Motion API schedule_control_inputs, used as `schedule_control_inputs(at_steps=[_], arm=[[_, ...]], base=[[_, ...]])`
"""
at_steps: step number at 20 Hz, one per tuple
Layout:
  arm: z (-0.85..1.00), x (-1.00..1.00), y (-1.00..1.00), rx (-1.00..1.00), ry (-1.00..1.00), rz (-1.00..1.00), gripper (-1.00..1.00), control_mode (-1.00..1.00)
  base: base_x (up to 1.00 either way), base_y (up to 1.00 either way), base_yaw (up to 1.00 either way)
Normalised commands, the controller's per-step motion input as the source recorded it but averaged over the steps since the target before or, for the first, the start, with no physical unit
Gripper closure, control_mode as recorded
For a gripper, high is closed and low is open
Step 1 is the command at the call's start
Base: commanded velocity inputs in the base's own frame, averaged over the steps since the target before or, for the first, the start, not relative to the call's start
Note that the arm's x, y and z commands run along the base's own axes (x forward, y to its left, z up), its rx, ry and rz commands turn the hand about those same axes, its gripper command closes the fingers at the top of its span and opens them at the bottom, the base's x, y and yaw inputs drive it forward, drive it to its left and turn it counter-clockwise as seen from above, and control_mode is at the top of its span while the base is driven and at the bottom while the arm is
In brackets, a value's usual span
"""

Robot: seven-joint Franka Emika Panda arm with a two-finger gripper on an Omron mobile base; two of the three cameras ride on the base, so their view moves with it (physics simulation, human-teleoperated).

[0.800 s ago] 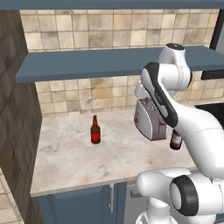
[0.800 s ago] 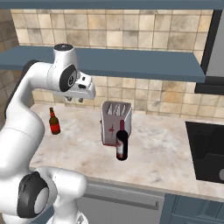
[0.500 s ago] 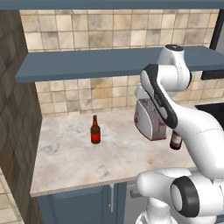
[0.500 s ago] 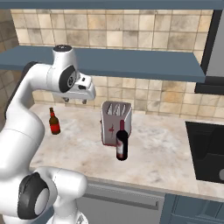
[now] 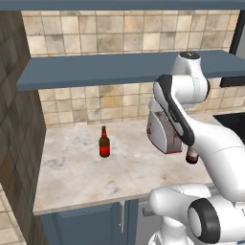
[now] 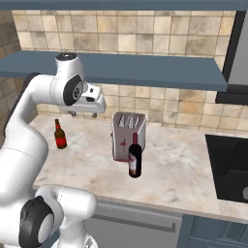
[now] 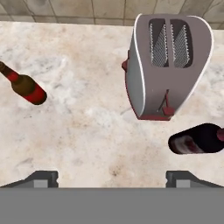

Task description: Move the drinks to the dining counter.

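hovering high over the worktop (image 6: 174,169), the fingers (image 7: 112,178) stand wide apart with nothing between them; in the hand view the two dark tips rise at the bottom edge, well clear of every item. in the right base view the gripper (image 6: 88,112) hangs below the blue shelf (image 6: 145,68), above and between the two drinks.

nearest below: the toaster (image 7: 168,65), slots up, grey with a red base. the wine bottle (image 7: 197,139) stands just in front of it, near-black with a red label. the beer bottle (image 7: 24,86) stands well apart toward the wall side, small and brown with a red label. both upright on the marble worktop with the blue cabinet doors, so neither has reached the dining counter yet.

step in hand, as i judge it: lining up on one drink, not yet committed to either. to do it well, centre the fingers over one bottle before dropping, take it at the body rather than the thin neck, and for the wine bottle come in from the side away from the toaster so a finger does not strike it.

against the earlier frames: bottles and toaster unmoved, base views unshifted; the arm's pose looks nearly the same, only a little lower.
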Motion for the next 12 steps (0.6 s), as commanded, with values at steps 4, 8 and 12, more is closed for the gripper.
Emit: schedule_control_inputs(at_steps=[4, 8, 12], arm=[[-0.25, -0.21, -0.05, -0.01, 0.00, 0.00, -1.00, -1.00], [-0.16, -0.24, -0.21, 0.00, 0.00, 0.00, -1.00, -1.00], [0.00, -0.31, -0.51, 0.02, -0.01, 0.00, -1.00, -1.00]], base=[[0.00, 0.00, 0.00], [0.00, 0.00, 0.00], [0.00, 0.00, 0.00]])
